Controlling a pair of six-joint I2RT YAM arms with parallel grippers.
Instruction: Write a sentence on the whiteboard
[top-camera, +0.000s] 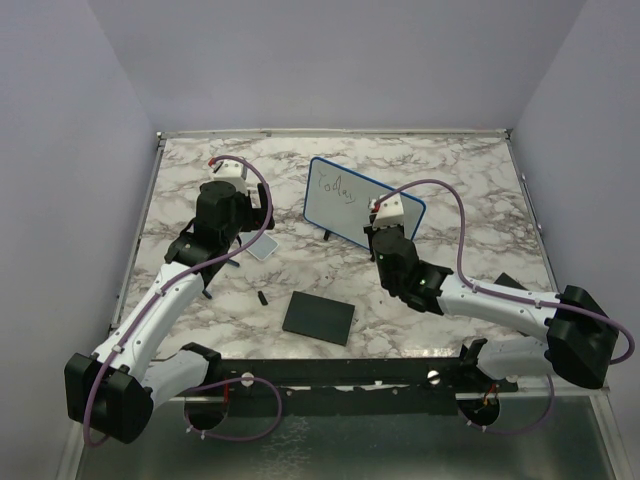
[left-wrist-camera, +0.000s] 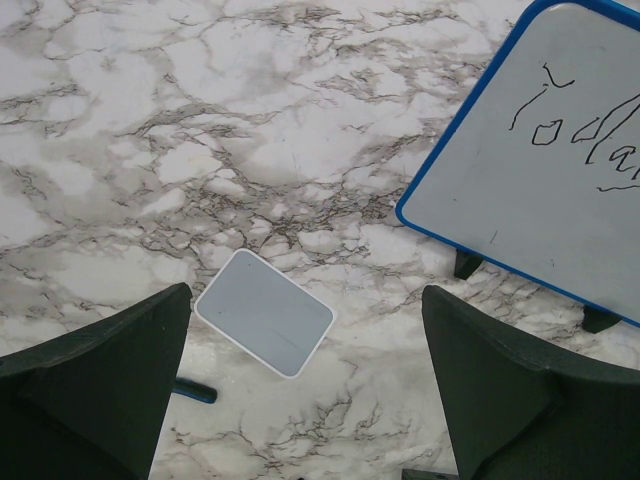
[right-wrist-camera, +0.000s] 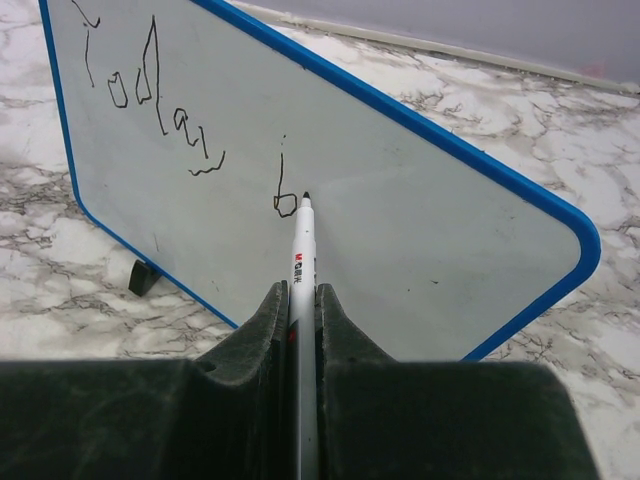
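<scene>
My right claw (right-wrist-camera: 303, 300) is clamped narrow on a white marker (right-wrist-camera: 302, 250), whose dark tip points at the whiteboard (right-wrist-camera: 420, 200) just right of a small "b"; I cannot tell whether it touches. The sentence (right-wrist-camera: 150, 110) reads "Today" across the upper left, with that "b" lower and to its right. The board leans on black feet near the middle of the marble desk (left-wrist-camera: 150, 120). My left claw (left-wrist-camera: 305, 291) hangs wide apart, holding nothing, above a small grey tile (left-wrist-camera: 262, 325) lying left of the board. A black pad (top-camera: 319, 316) lies nearer the bases
</scene>
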